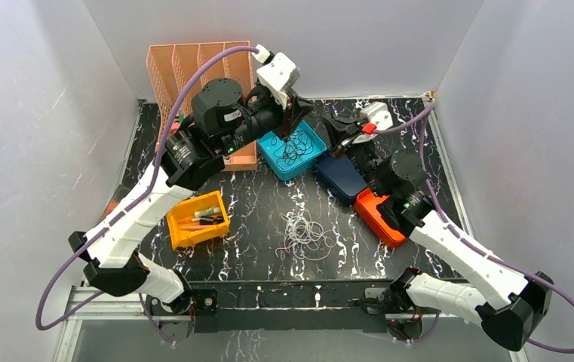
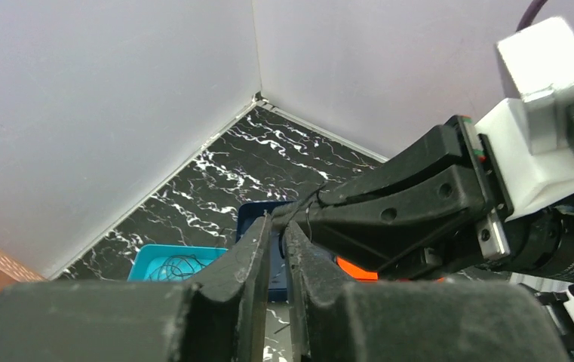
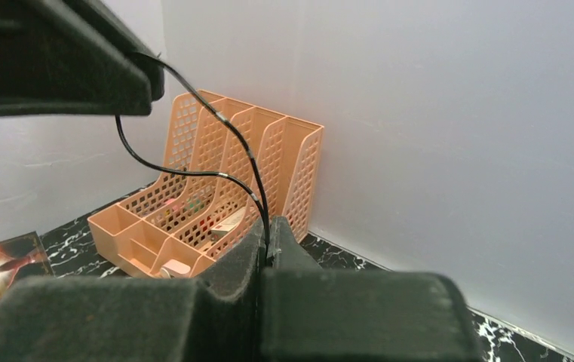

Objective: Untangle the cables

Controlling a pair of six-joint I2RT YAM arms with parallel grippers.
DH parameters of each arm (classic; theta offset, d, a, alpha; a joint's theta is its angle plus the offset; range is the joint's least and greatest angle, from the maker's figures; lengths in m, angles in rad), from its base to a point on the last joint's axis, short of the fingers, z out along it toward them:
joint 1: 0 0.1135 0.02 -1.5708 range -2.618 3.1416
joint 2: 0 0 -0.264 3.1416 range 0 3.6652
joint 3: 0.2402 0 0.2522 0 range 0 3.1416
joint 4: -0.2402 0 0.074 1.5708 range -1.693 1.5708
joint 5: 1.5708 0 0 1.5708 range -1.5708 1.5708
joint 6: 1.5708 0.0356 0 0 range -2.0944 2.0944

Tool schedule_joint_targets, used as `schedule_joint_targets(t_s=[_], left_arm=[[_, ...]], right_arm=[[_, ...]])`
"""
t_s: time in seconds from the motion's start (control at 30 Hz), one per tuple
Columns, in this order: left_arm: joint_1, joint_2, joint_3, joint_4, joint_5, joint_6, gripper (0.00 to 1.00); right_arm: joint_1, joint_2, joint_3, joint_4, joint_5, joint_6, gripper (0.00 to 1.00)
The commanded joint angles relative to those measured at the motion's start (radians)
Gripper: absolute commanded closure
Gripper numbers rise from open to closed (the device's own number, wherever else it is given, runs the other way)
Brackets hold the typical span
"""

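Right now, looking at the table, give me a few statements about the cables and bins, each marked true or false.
1. The left gripper and the right gripper are both shut on a black cable. True.
2. The white cables lie in the teal bin. False: they lie loose on the table; the bin holds black cables.
3. The yellow bin is empty. False: it holds pens.
4. The peach organizer stands at the back wall. True.
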Motion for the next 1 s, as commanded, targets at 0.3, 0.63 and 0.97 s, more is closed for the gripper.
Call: schedule_joint_targets(t_s=[0.3, 0.63, 0.97], left_arm=[[0.002, -0.083, -0.118, 0.064, -0.022, -0.047, 0.33], [0.001, -0.161, -0.209, 0.066, -0.107, -0.078, 0.02], [0.003, -0.171, -0.227, 0.053, -0.132, -0.087, 0.02]], right_arm=[[-0.003, -0.041, 0.124, -0.249, 0.256, 0.051, 1.00], [-0.077, -0.003, 0.185, -0.417, 0.441, 0.111, 1.00], [-0.415, -0.020, 0.231, -0.589, 0.277, 0.290, 1.00]])
